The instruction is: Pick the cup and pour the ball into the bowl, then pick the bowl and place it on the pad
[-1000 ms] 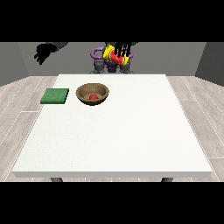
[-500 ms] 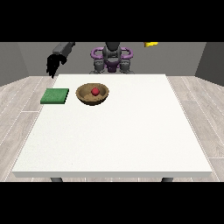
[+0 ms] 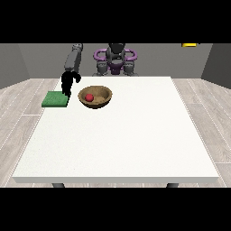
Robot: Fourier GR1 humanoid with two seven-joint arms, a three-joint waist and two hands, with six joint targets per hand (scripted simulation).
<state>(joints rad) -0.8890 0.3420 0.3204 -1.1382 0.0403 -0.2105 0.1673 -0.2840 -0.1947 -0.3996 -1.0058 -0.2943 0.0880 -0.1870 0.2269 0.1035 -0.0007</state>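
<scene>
Wooden bowl (image 3: 95, 97) holding red ball (image 3: 89, 97), green pad (image 3: 55, 99) beside, robot hand (image 3: 68, 82) finger state unclear

On the desk (image 3: 122, 135), toward its far left part: bowl (image 3: 95, 97), with the ball (image 3: 89, 97) inside, left of the bowl's middle. Just left of the bowl, near the desk's left edge: pad (image 3: 55, 99), apart from the bowl. Above the gap between pad and bowl, at the pad's right rear corner: robot hand at the view's left (image 3: 68, 83), pointing down. Behind the desk's far edge, centred: robot torso (image 3: 115, 61). At the view's top right, well apart from all else: small object (image 3: 190, 44), cut off by the edge.
</scene>
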